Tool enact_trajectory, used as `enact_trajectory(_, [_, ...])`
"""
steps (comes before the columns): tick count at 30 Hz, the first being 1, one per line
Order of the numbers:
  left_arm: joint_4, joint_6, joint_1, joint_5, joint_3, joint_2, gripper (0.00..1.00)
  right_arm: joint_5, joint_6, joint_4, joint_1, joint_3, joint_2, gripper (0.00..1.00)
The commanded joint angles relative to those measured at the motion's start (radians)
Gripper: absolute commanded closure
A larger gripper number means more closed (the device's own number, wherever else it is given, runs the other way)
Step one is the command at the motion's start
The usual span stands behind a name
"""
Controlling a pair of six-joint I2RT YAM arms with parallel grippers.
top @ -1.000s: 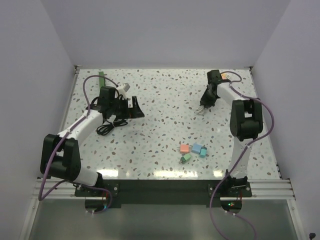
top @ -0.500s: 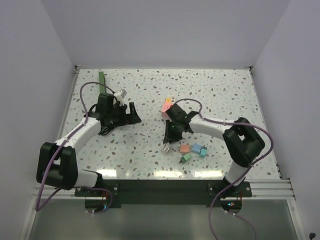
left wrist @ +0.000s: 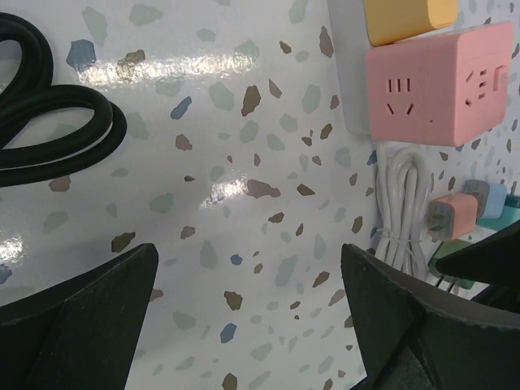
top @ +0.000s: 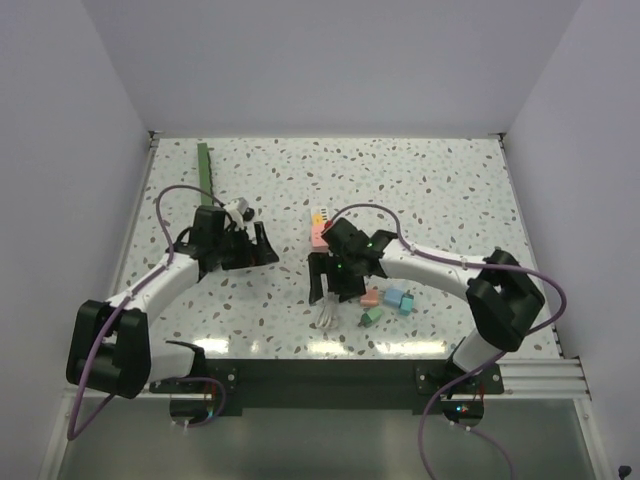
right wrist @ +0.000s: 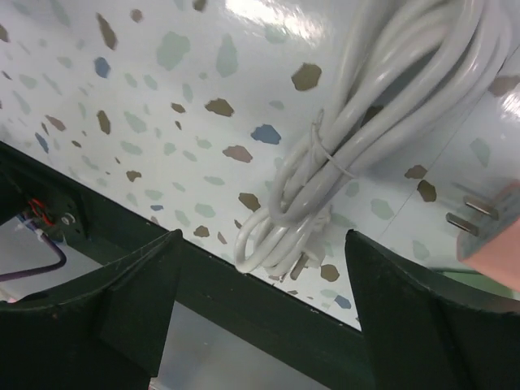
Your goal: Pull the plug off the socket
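since a second ago your right arm has swung from the far right corner to the middle of the table [top: 450,190], and its claw has opened. at far left the green strip [top: 205,165] lies along the table's left edge, far end at the back wall. the left gripper [top: 262,243] hovers with its fingers wide apart, holding nothing. the right gripper [top: 331,288] stands parted over the white cable bundle [top: 328,316], next to the pink cube [top: 320,233].
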Motion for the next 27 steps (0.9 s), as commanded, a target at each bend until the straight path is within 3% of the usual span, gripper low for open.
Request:
enact_trajectory(1, [0.068,-0.043,-0.004,-0.007,0.004,-0.040,0.00,0.089,-0.119,-0.109,-0.006,0.179,-0.050,0.15])
enact_trajectory(8, [0.060,-0.080,-0.004,-0.048,0.032,-0.060,0.00,0.388,-0.287,-0.355,-0.036,0.584,0.146,0.08])
enact_trajectory(12, [0.051,-0.089,-0.004,-0.062,0.035,-0.067,0.00,0.497,-0.304,-0.403,-0.055,0.682,0.252,0.05])
enact_trajectory(21, [0.056,-0.106,-0.004,-0.073,0.023,-0.084,0.00,0.465,-0.325,-0.351,-0.094,0.724,0.410,0.02])
enact_trajectory(27, [0.083,-0.121,-0.004,-0.077,0.005,-0.083,0.00,0.385,-0.315,-0.275,-0.118,0.670,0.447,0.15])
